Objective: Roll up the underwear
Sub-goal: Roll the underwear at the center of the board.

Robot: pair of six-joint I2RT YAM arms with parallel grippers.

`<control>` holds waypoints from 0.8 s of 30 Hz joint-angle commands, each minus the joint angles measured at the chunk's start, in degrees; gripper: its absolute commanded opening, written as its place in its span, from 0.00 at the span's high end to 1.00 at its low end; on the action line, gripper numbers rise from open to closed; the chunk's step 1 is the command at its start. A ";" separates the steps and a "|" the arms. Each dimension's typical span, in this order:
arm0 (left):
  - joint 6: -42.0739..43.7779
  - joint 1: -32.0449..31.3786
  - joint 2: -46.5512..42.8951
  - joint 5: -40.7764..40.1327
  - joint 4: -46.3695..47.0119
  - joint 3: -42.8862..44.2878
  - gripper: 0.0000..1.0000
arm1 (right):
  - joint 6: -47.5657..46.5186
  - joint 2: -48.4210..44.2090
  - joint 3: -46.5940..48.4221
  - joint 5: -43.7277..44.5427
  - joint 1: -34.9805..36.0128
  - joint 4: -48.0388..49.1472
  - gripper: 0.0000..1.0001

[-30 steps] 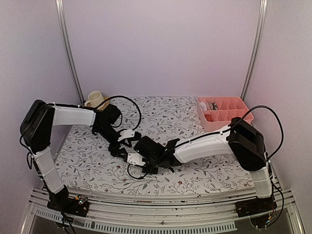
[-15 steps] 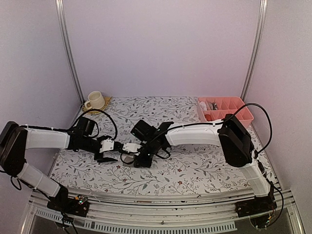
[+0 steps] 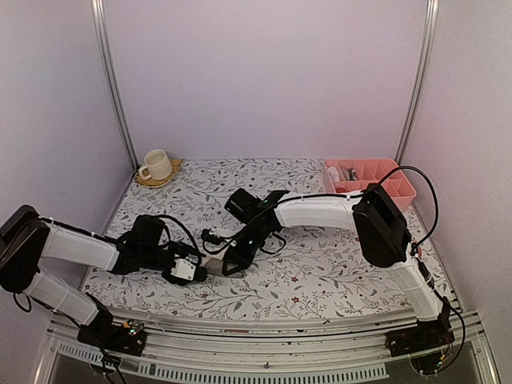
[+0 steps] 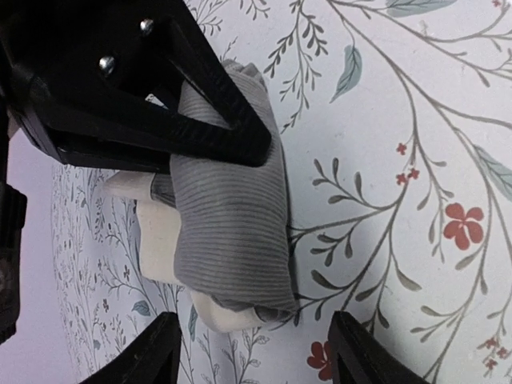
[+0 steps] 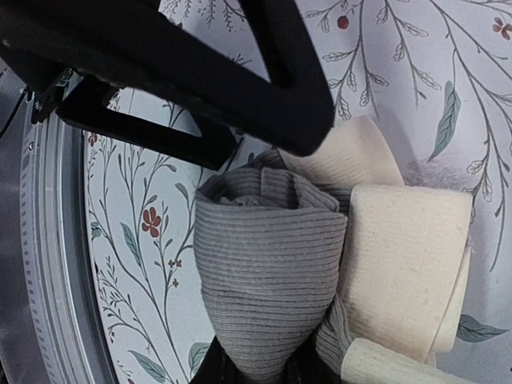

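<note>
The underwear [image 4: 232,232] is a taupe ribbed roll with a cream waistband [image 5: 404,264], lying on the flowered table [image 3: 320,272] left of centre. In the top view the underwear [image 3: 213,260] shows as a small pale bundle between the two grippers. My right gripper [image 5: 256,372] is shut on one end of the roll [image 5: 268,272], and its black fingers [image 4: 160,120] press on the far end in the left wrist view. My left gripper [image 4: 260,356] is open, one fingertip on each side of the near end, touching nothing. From above, the left gripper [image 3: 198,271] faces the right gripper [image 3: 227,262].
A pink divided tray [image 3: 392,186] with small rolled items stands at the back right. A cream mug [image 3: 156,164] sits on a coaster at the back left. The table's metal front rail [image 3: 256,356] runs close in front of the left arm [image 3: 80,244].
My left arm has moved a little toward the front left, its gripper still near the roll with its jaws a little narrower. The right gripper has shifted slightly left and toward the front with the roll.
</note>
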 commanded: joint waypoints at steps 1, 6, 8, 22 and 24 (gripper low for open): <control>1.47 -2.75 3.35 -5.08 10.21 -0.35 0.36 | 2.30 2.27 -2.74 -2.40 0.29 -6.29 0.96; 2.46 -5.36 7.31 -8.20 12.62 1.44 0.79 | 3.20 -1.36 -7.18 -3.36 0.21 -4.53 0.96; 2.85 -6.49 8.64 -9.19 13.21 1.92 0.88 | 3.61 -2.75 -9.07 -3.94 0.24 -3.47 0.96; 2.87 -10.41 12.66 -12.20 20.07 0.96 0.99 | 3.83 1.51 -6.31 -6.98 -0.26 -2.34 0.95; 2.79 -10.37 11.96 -12.44 20.97 0.06 0.86 | 3.80 2.34 -6.61 -7.69 -0.88 -2.38 0.94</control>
